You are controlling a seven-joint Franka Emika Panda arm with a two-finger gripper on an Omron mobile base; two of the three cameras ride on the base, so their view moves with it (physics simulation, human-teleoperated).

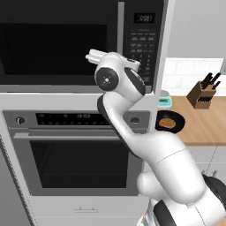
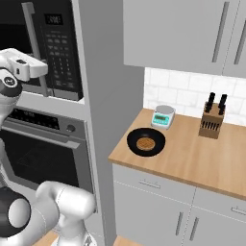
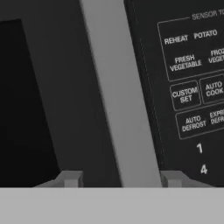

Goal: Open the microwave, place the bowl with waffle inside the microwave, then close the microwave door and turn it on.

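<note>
The black microwave (image 1: 57, 42) is built in above the oven, and its door (image 3: 52, 87) is closed. My gripper (image 3: 121, 178) is open right at the door's tall grey bar handle (image 3: 118, 87), which stands between the two fingertips (image 3: 70, 178). The keypad panel (image 3: 188, 78) lies just to the right of the handle. From the base cameras my hand (image 1: 103, 58) (image 2: 26, 67) is against the handle (image 1: 120, 26) (image 2: 31, 33). The black bowl with the waffle (image 1: 169, 122) (image 2: 146, 142) sits on the wooden counter (image 2: 202, 161), to the right of the oven column.
An oven (image 1: 75, 150) with a horizontal bar handle is below the microwave. A small kitchen scale (image 2: 163, 116) and a knife block (image 2: 213, 120) stand behind the bowl. Upper cabinets (image 2: 192, 33) hang above the counter.
</note>
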